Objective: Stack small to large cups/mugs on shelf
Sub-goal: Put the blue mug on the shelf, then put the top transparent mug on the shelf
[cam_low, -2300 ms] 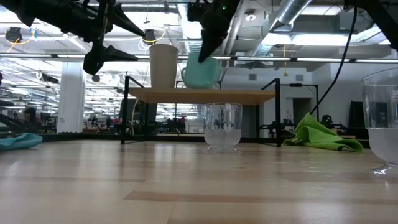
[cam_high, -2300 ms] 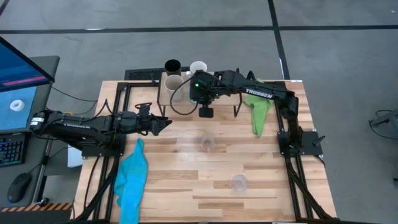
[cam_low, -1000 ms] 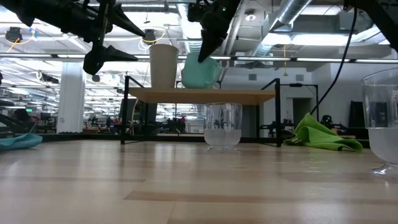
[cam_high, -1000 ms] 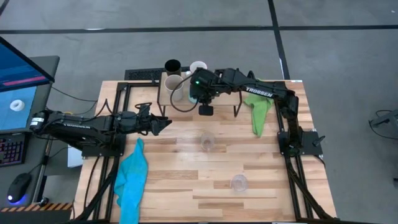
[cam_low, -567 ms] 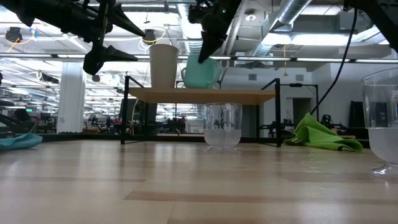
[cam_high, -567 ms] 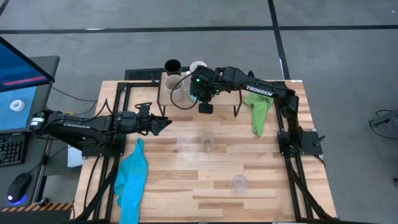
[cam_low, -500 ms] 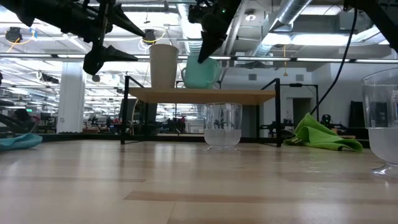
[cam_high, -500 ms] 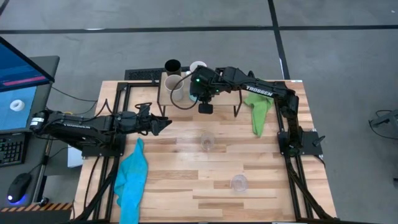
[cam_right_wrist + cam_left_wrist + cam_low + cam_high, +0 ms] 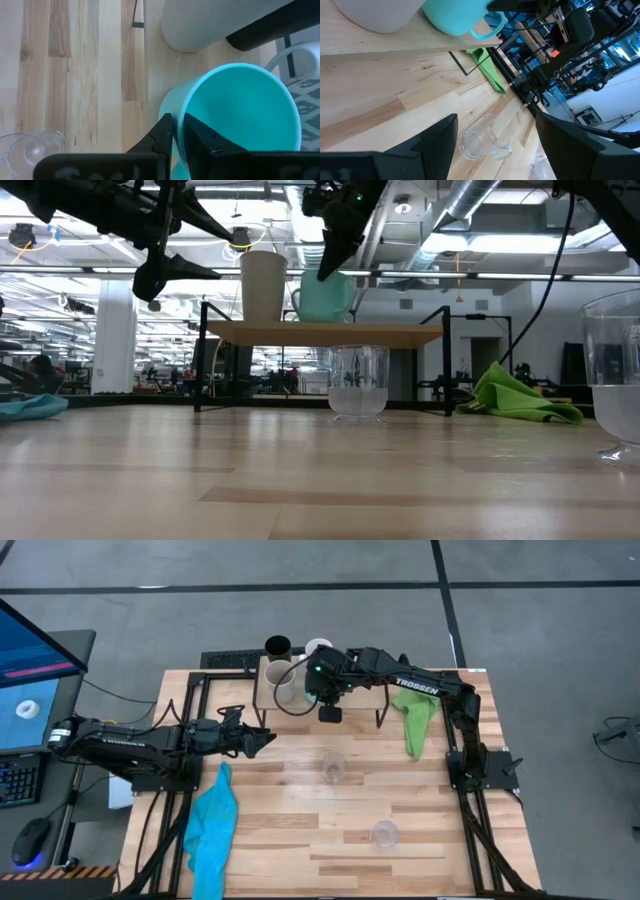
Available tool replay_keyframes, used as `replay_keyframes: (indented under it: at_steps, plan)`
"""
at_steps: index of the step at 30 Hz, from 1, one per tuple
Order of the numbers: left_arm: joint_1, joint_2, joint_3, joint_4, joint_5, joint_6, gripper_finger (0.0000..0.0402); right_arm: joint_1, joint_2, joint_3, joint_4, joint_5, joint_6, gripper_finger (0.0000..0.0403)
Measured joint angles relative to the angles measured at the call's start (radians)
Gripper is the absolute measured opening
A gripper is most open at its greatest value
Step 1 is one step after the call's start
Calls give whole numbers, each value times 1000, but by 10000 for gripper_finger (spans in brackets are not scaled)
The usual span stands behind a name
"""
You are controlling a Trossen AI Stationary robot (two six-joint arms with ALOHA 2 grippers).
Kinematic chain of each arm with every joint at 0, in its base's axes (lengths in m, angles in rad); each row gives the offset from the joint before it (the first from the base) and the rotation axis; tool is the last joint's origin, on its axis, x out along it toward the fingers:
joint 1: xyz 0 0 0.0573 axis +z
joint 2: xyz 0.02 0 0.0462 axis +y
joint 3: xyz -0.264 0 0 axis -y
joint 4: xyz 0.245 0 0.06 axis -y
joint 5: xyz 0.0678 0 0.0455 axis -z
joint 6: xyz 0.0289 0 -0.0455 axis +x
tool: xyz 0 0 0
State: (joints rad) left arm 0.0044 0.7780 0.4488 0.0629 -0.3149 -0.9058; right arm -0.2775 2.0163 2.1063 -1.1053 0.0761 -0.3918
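The right gripper pinched the cyan mug by its rim, one finger inside, one outside. The mug sat upright on the shelf, just beside the beige cup. The left gripper hung well apart, its fingers spread and empty.

From above, the right arm covered the cyan mug, and the white mug showed only partly at the back of the shelf. The near glass was cut off at the low view's edge.

On the slatted wooden tabletop, a small clear glass sits at centre, another clear glass at its five o'clock. A crumpled cyan cloth lies at eight o'clock, a green cloth at two.
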Motion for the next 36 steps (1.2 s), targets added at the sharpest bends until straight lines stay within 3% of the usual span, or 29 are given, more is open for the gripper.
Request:
replay_keyframes:
  at_steps: [20,36]
  plan:
    - [0,0,0,1,22,-8,261,-6,0,0,44,-3,-1,63]
    - [0,0,0,2,21,-8,261,-6,0,0,84,0,-1,159]
